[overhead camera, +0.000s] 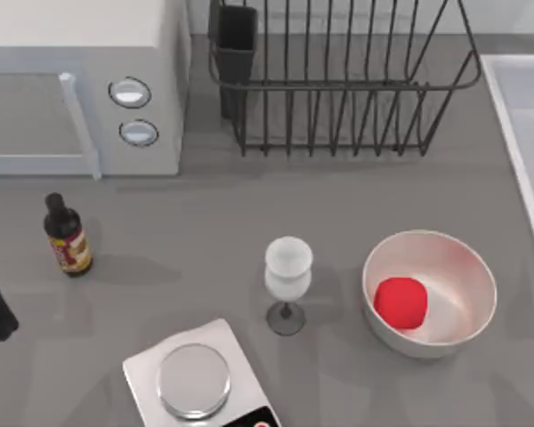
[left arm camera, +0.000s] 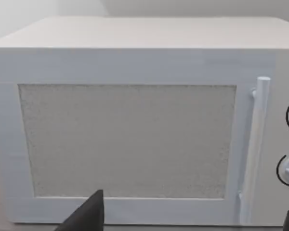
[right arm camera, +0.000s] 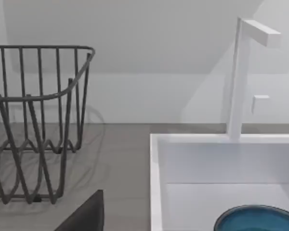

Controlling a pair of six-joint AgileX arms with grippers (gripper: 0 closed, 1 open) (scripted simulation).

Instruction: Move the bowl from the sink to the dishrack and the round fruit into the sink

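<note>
At the table's left edge, the left claw (left arm camera: 192,219) faces the microwave (overhead camera: 80,80), parked; its fingers stand apart. The round fruit (overhead camera: 400,302) rests in the white bowl (overhead camera: 430,292), which likely stops it rolling. The right claw (right arm camera: 94,214), state unclear, hovers near the sink (right arm camera: 156,192), the bowl (right arm camera: 257,219) just ahead inside.

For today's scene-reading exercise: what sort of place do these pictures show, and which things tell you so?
Most likely a rendered kitchen counter: a white box microwave with two round knobs, a black wire dishrack and a pale rectangular sink with a white tap, all on a grey worktop.
</note>
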